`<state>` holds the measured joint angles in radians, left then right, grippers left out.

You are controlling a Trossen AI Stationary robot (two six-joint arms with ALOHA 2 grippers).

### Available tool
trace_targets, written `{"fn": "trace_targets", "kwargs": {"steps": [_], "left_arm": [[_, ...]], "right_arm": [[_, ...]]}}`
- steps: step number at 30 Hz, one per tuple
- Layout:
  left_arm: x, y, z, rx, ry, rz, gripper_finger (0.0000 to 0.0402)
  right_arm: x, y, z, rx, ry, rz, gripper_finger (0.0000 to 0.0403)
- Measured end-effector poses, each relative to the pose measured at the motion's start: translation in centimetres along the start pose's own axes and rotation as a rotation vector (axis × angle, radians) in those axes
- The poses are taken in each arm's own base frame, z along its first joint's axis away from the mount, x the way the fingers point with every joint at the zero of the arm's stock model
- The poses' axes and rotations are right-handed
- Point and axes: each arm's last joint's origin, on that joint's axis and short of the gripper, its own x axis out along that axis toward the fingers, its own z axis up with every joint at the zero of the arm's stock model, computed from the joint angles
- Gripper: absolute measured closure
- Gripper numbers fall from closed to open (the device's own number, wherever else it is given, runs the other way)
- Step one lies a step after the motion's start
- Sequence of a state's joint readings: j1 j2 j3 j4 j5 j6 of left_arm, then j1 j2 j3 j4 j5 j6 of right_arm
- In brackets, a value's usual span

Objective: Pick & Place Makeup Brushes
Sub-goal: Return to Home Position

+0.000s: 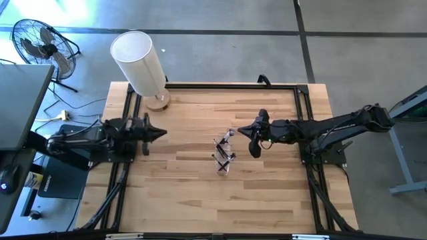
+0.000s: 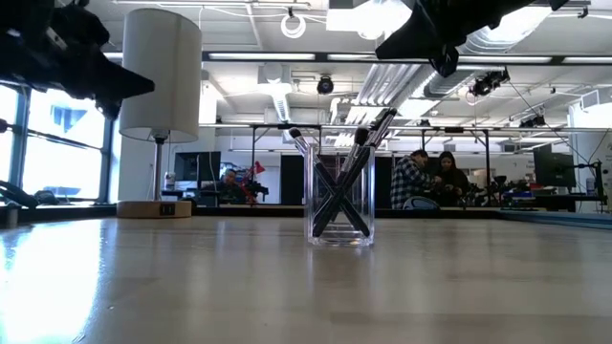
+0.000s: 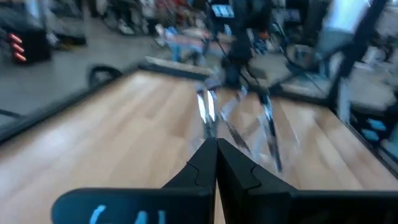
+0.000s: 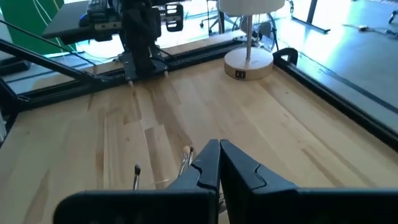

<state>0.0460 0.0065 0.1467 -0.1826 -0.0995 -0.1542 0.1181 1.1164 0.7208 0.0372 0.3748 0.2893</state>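
Several makeup brushes (image 2: 339, 182) with dark handles stand crossed in a small clear cup (image 2: 340, 234) near the table's middle. Their lower ends sit in the cup and their shafts lean on its rim. The high view shows the cup of brushes (image 1: 223, 156), and the left wrist view shows the brushes (image 3: 239, 121) blurred ahead. My left gripper (image 1: 162, 133) hovers shut over the table's left part, pointing at the cup. My right gripper (image 1: 241, 130) hangs shut just above and to the right of the cup. Brush tips (image 4: 186, 153) show below its fingers (image 4: 208, 163).
A lamp with a white shade (image 1: 139, 61) stands on a round wooden base (image 1: 159, 101) at the table's far left corner. Black rails (image 1: 230, 85) run along the table's edges. A fan (image 1: 41, 47) stands on the floor. People (image 2: 430, 180) sit in the room beyond.
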Motion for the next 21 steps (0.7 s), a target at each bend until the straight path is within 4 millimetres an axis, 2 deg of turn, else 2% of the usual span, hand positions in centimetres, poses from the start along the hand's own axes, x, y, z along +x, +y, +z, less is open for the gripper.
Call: {"fn": "trace_targets", "kwargs": {"steps": [5, 8, 12, 16, 21], "left_arm": [[1.0, 0.0, -2.3, -0.017, -0.048, -0.096, 0.0401], [1.2, 0.0, -2.4, -0.027, -0.041, -0.102, 0.0401], [1.3, -0.1, -2.7, -0.025, -0.011, -0.129, 0.0401], [1.4, -0.1, -2.8, -0.035, 0.004, -0.125, 0.0401], [1.4, 0.0, -2.9, -0.034, 0.003, -0.113, 0.0401]], "right_arm": [[-0.1, -0.1, -0.3, 0.013, 0.035, 0.007, 0.0401], [-0.3, -0.1, -0.4, 0.006, 0.057, 0.027, 0.0401], [-0.7, -0.4, -1.1, -0.09, 0.139, 0.045, 0.0402], [-1.0, -1.0, -2.7, -0.128, 0.155, 0.1, 0.0402], [-2.2, -3.0, -5.8, -0.077, 0.054, 0.151, 0.0402]]}}
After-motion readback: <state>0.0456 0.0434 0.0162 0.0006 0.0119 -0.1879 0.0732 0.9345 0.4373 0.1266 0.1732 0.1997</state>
